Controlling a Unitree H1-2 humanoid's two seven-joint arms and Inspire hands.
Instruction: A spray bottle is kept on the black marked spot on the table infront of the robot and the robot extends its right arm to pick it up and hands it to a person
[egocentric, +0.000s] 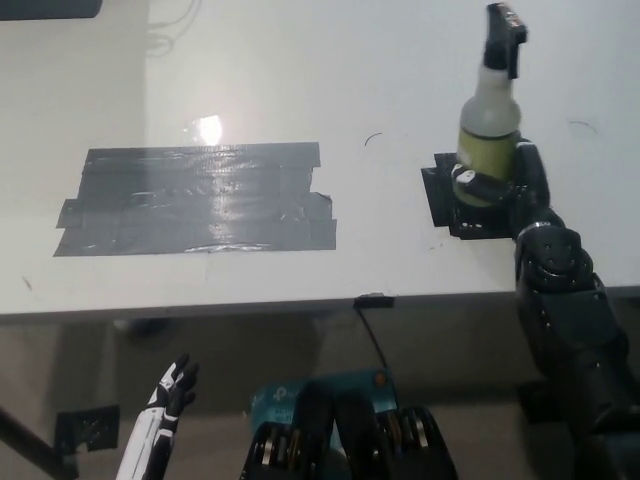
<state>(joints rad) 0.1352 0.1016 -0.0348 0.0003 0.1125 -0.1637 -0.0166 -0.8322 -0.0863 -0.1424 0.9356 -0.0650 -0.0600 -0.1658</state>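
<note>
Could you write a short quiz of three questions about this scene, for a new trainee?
1. True or false: the black right hand is closed around the spray bottle.
2. What lies under the bottle? A) small black marked spot B) large grey tape patch C) bare table
3. Where is the white left hand?

Key:
1. True.
2. A, the small black marked spot; the large grey tape patch lies apart, to its left.
3. At the lower left, below the table edge, holding nothing.

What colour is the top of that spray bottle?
Black: the spray bottle has a black nozzle over a pale, yellowish body. Only the head view shows it.
</note>
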